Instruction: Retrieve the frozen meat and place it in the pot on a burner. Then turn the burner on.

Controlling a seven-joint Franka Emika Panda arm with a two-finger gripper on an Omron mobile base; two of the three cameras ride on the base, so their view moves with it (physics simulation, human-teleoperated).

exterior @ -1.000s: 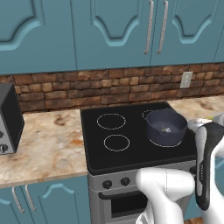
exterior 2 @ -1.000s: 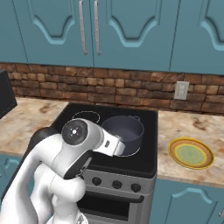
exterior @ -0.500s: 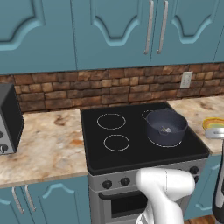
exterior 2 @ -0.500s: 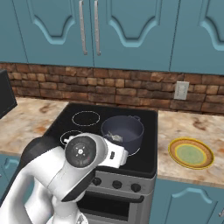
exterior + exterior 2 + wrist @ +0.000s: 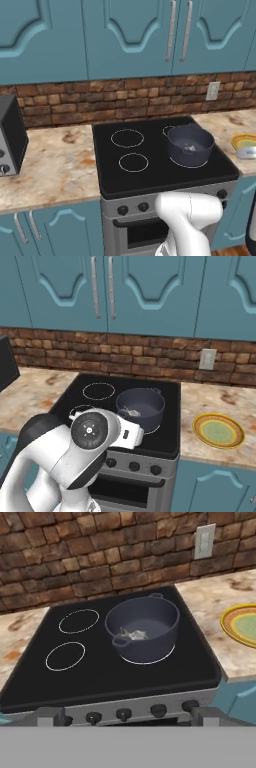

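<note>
I see the pot (image 5: 144, 628) on the stove's (image 5: 115, 682) front right burner, a pale piece of frozen meat (image 5: 132, 633) inside it. My gripper (image 5: 125, 716) hangs wide open before the knobs (image 5: 124, 714), empty.

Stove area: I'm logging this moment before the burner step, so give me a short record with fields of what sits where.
pot: on the front right burner of the stove, upright
pot contents: a small pale lump on the bottom; too small to tell what it is
stove knobs: row along the front panel, none touched
plate: yellow and green, on the counter right of the stove
toaster oven: on the counter left of the stove
gripper: open, back from the stove front, holding nothing
</note>
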